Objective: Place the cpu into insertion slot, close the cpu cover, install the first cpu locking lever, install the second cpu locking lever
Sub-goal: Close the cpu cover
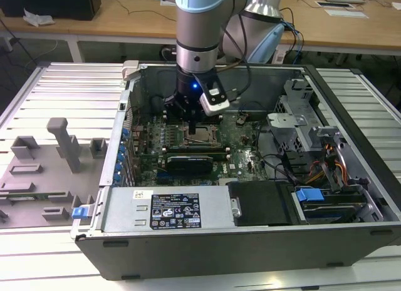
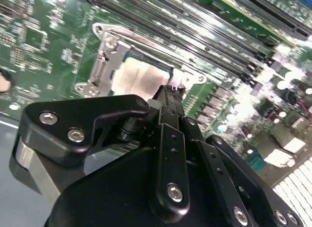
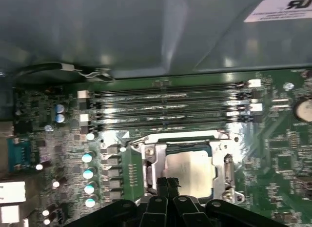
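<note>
The pale, square cpu [image 3: 190, 171] lay framed by the silver cpu cover [image 3: 227, 163]. The gripper [image 3: 166, 184] pointed straight down at the cover's edge, fingers drawn together.

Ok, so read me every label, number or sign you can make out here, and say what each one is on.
Large label on the power supply, exterior view: print too small to read.
Small white sticker beside it: unreadable.
White label on the case wall, first wrist view: cut off, unreadable.
Motherboard: white markings too fine to read.
Nothing can be quoted.
</note>
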`<action>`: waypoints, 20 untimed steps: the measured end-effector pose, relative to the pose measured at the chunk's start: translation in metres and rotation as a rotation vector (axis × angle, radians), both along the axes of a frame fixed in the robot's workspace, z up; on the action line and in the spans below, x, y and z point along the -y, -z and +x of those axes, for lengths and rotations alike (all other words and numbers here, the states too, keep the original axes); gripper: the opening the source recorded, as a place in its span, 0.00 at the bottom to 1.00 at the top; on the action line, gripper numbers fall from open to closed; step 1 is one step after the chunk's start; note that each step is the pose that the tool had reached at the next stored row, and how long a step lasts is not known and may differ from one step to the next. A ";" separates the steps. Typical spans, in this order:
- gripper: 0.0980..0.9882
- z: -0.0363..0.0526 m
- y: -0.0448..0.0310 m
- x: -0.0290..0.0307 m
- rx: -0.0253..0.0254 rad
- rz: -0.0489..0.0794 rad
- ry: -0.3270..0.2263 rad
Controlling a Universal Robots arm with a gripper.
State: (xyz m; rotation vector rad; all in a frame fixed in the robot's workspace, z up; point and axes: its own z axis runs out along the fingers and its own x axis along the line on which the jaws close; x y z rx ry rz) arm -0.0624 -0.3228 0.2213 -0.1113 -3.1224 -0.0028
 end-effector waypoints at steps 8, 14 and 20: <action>0.01 -0.0005 0.0023 0.0000 -0.0010 0.001 -0.095; 0.01 -0.0038 0.0054 0.0000 -0.0010 0.001 -0.074; 0.01 -0.0057 0.0119 0.0000 -0.0002 0.023 -0.073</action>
